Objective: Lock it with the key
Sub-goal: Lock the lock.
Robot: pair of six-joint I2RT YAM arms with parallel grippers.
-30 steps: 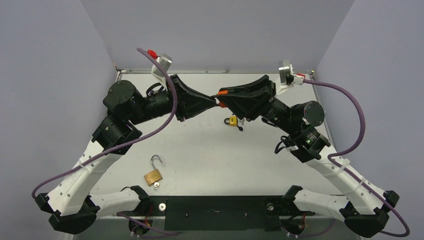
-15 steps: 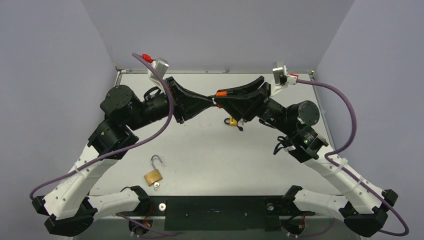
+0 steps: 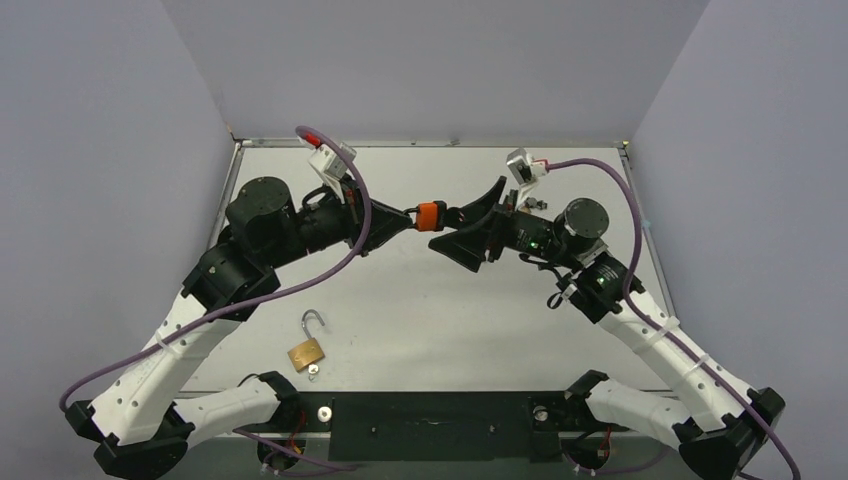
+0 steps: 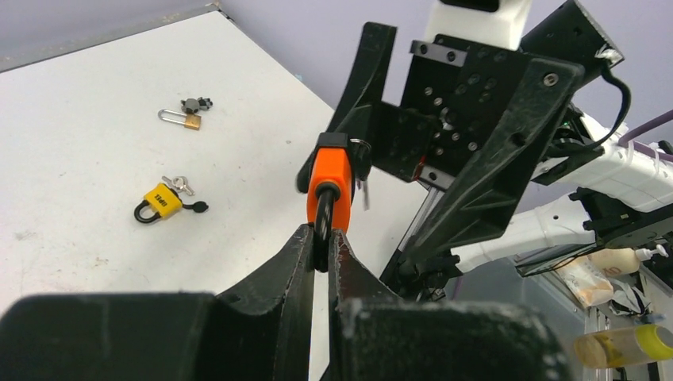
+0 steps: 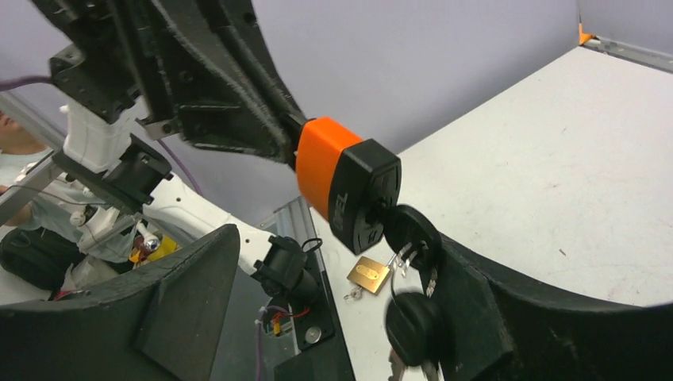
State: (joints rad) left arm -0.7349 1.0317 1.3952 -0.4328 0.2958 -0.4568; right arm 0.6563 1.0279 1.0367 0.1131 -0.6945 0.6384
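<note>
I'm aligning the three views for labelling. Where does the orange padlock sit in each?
Top external: orange padlock centre, mid-air between the arms.
Left wrist: orange padlock centre, just above the left hand.
Right wrist: orange padlock centre-left, keys hanging below.
Shared landmark: left hand clamping its shackle.

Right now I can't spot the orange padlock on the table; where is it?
Top view: orange padlock is off the table, above its far middle, shackle pinched in the left hand, other end facing the open right hand.

An open brass padlock [image 3: 307, 351] is laid on the white table [image 3: 430, 310]. A yellow padlock [image 4: 161, 200] and a small padlock [image 4: 182, 119] are laid apart.
</note>
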